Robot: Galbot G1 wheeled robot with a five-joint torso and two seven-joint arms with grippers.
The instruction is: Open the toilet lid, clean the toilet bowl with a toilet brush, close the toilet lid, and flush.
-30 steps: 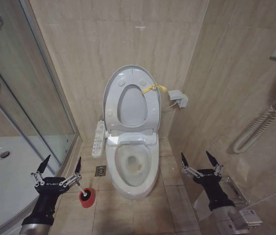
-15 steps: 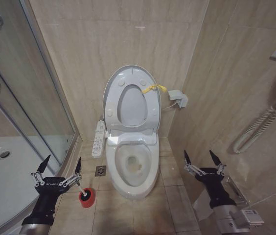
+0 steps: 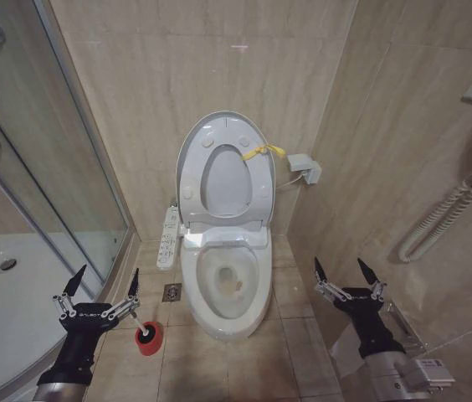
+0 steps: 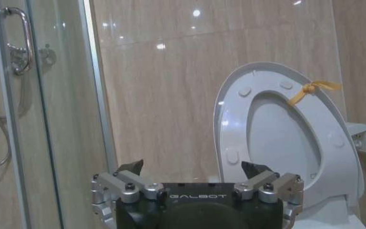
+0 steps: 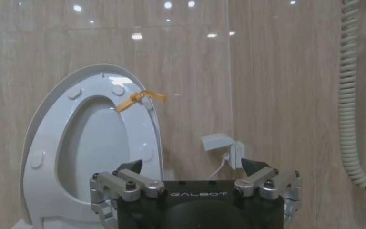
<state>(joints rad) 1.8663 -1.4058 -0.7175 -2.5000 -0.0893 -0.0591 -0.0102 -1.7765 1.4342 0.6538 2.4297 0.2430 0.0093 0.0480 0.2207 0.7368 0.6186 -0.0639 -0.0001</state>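
My right gripper [image 3: 346,274] has barely moved over the last second and now hangs level beside the toilet bowl [image 3: 226,289], fingers spread and empty. My left gripper [image 3: 100,284] has not moved; it is spread too, just above the red cup holder [image 3: 148,337]. The toilet lid [image 3: 222,167] stands raised against the wall, yellow strap [image 3: 263,152] at its rim, so opening looks done. The toilet brush [image 3: 141,323] sits in its holder, untouched; the bowl holds a little water and faint stains
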